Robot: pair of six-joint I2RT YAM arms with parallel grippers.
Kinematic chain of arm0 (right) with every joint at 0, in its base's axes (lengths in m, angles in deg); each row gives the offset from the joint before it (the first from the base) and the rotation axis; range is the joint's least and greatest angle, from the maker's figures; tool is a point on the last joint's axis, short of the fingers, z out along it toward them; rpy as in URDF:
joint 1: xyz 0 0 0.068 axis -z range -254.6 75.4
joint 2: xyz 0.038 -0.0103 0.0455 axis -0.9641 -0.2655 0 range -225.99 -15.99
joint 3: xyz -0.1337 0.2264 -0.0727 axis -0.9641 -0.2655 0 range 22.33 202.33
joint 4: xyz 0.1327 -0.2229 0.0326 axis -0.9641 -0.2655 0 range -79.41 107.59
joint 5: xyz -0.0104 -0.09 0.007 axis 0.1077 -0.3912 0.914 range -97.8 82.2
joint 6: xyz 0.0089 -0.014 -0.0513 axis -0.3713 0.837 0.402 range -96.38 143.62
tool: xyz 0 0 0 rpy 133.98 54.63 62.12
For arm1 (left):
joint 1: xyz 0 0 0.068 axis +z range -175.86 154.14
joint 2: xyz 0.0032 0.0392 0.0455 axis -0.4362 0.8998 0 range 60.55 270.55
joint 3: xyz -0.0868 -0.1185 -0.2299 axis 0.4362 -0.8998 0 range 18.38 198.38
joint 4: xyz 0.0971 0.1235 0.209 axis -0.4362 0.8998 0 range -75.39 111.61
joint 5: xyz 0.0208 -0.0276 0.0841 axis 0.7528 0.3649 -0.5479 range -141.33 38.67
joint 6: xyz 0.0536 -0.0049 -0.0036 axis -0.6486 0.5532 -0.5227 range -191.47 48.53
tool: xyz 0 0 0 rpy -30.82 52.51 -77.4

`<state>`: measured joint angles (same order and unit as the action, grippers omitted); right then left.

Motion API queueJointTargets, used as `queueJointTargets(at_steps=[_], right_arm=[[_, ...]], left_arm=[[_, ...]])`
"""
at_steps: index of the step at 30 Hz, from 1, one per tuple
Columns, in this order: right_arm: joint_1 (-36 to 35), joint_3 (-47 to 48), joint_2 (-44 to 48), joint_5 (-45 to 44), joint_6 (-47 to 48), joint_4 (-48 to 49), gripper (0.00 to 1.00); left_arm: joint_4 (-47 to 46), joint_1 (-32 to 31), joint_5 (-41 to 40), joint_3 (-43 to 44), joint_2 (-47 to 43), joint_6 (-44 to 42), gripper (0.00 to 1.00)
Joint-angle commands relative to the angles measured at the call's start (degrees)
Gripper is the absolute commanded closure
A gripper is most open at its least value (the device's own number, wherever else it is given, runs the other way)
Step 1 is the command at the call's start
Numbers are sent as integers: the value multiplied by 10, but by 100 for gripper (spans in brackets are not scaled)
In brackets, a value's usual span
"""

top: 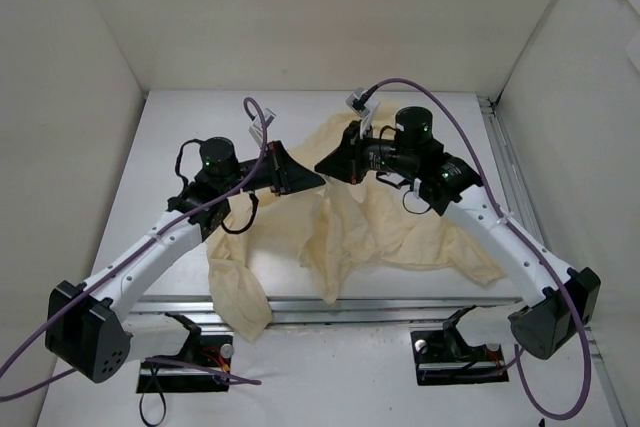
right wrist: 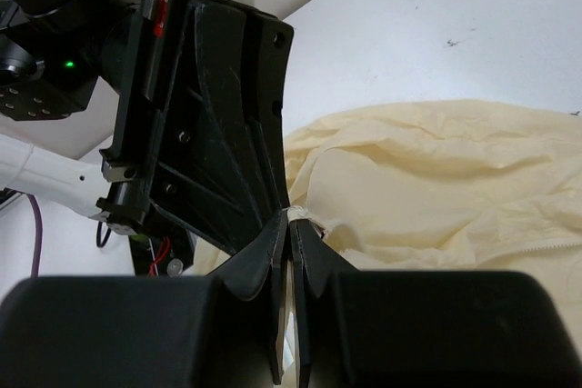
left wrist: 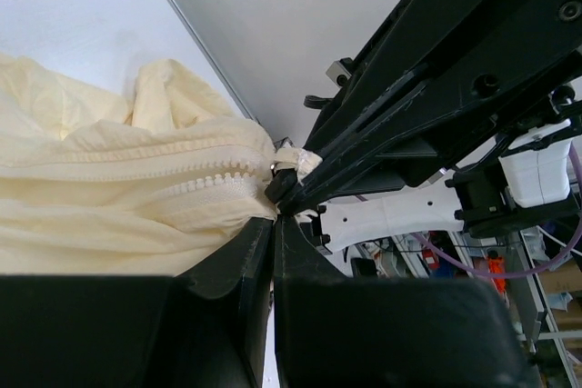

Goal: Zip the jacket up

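The pale cream-yellow jacket (top: 390, 227) lies crumpled on the white table, partly lifted at its middle. My left gripper (top: 316, 181) and right gripper (top: 320, 166) meet tip to tip above it. In the left wrist view, the left gripper (left wrist: 275, 217) is shut on the jacket's (left wrist: 109, 197) edge, right at the end of the zipper teeth (left wrist: 205, 181). The right gripper's fingers (left wrist: 364, 147) pinch a small fold of fabric just beside it. In the right wrist view, the right gripper (right wrist: 291, 219) is shut on a bit of the jacket (right wrist: 436, 197), with the left gripper's fingers (right wrist: 218, 143) directly opposite.
White walls enclose the table at the back, left and right. A metal rail (top: 420, 305) runs along the table's front edge and another (top: 510, 167) along its right side. One jacket sleeve (top: 245, 307) hangs over the front rail.
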<state>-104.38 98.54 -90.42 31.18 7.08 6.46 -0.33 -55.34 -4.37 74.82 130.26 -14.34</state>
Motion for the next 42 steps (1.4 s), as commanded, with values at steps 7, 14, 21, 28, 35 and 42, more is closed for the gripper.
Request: queueJointTargets(at_steps=[7, 14, 21, 28, 35, 42], right_arm=[[-10, 59, -43, 4, -3, 30, 100], [-23, 59, -66, -7, -2, 30, 100], [-32, 61, -88, -23, 2, 30, 100], [-29, 91, -127, -48, 8, 29, 100], [8, 112, -156, -68, 14, 30, 100], [72, 123, -155, -90, 27, 28, 100]], left_arm=[[-28, 1, 73, 55, -11, -37, 100], [-23, 1, 88, 67, -16, -55, 100], [-26, -9, 95, 69, -21, -61, 100], [-21, -9, 99, 58, -41, -67, 100], [47, 5, 71, 58, -79, -114, 100], [138, 78, 27, 41, -116, -151, 100]])
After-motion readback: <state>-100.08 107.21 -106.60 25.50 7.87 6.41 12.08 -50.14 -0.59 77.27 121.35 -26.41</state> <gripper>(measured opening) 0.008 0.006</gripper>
